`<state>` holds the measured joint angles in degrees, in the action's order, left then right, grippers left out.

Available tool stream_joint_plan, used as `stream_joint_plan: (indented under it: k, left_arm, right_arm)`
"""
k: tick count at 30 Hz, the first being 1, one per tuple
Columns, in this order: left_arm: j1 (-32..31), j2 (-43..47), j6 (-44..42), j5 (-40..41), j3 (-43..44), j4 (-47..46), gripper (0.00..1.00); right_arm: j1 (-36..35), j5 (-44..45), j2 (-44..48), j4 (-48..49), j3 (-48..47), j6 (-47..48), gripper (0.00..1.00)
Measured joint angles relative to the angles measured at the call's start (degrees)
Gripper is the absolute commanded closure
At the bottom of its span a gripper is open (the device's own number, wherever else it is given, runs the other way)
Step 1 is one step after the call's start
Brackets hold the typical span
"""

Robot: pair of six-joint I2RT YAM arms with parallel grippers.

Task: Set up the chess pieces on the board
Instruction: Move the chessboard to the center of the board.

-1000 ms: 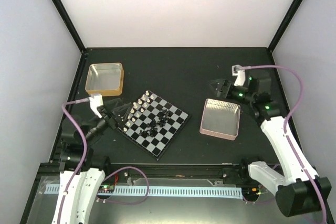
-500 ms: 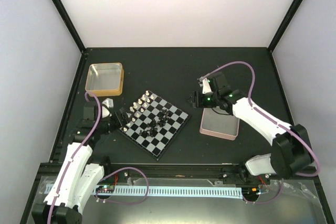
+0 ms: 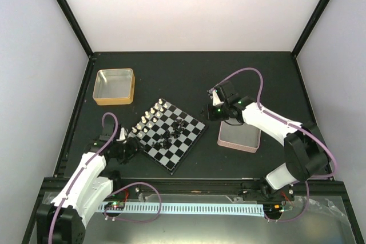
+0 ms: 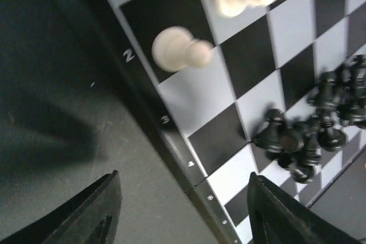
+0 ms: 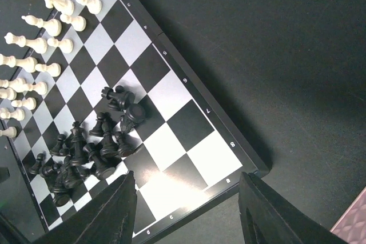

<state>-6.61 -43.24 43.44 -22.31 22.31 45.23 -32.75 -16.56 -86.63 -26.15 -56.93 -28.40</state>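
The board [image 3: 184,148] lies tilted like a diamond on the black table. White chess pieces [image 3: 150,117] stand in two rows along its upper-left side. Black chess pieces [image 3: 173,130] lie heaped near its middle. My left gripper [image 3: 130,151] hovers low at the board's near-left rim [image 4: 171,141], open, with nothing between its fingers [image 4: 97,215]; a white pawn [image 4: 180,48] and the black heap [image 4: 309,135] lie ahead of it. My right gripper [image 3: 207,110] hangs open over the board's right corner [image 5: 251,161]. The black heap [image 5: 86,152] sits left of its fingers [image 5: 263,212].
A gold-rimmed tray [image 3: 115,86] sits at the back left. A pink-rimmed tray [image 3: 239,132] sits right of the board, partly under the right arm; its corner [image 5: 353,221] shows in the right wrist view. Enclosure walls bound the table.
The left gripper has drawn back from the white rows to the board's near-left rim. The right arm has swung in from the back right to the board's right corner.
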Motion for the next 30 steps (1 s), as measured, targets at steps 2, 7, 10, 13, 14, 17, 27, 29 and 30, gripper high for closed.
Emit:
stream_joint_plan:
  k: [2, 7, 10, 13, 14, 17, 27, 29, 30]
  left_arm:
    - [-0.5, 0.0, 1.1, -0.4, -1.9, -0.7, 0.49]
    - [-1.0, -2.8, 3.1, -1.8, -5.1, -4.6, 0.58]
    - [-1.1, -5.0, 3.9, -3.1, -5.4, -8.1, 0.65]
    - [-1.1, -7.5, 4.6, -4.2, -5.7, -11.4, 0.72]
    - [-1.1, -8.2, 4.8, -4.6, -5.7, -12.5, 0.74]
    - [-1.2, -10.8, 5.2, -6.2, -5.7, -16.5, 0.76]
    - [-2.2, -20.9, 5.3, -9.0, -4.3, -28.0, 0.75]
    - [-2.5, -22.1, 5.3, -9.0, -3.8, -29.2, 0.72]
    - [-2.5, -22.6, 5.3, -8.9, -3.8, -29.9, 0.70]
  right_arm:
    - [0.0, 0.1, -0.5, 0.0, -0.1, 0.0, 0.50]
    - [0.0, 1.0, -0.6, 0.1, -0.2, -0.2, 0.55]
    - [0.0, 1.3, -0.6, 0.1, -0.2, -0.2, 0.57]
    - [0.0, 1.5, -0.6, 0.0, -0.2, -0.2, 0.59]
    - [0.0, 1.5, -0.6, 0.0, -0.2, -0.2, 0.60]
    - [0.0, 1.5, -0.7, -0.2, -0.3, -0.2, 0.62]
    - [-1.4, 3.1, -3.6, -1.7, -3.5, 0.7, 0.64]
    - [-1.8, 3.7, -4.5, -1.9, -4.2, 0.9, 0.64]
    - [-2.0, 4.1, -5.1, -2.1, -4.5, 1.0, 0.64]
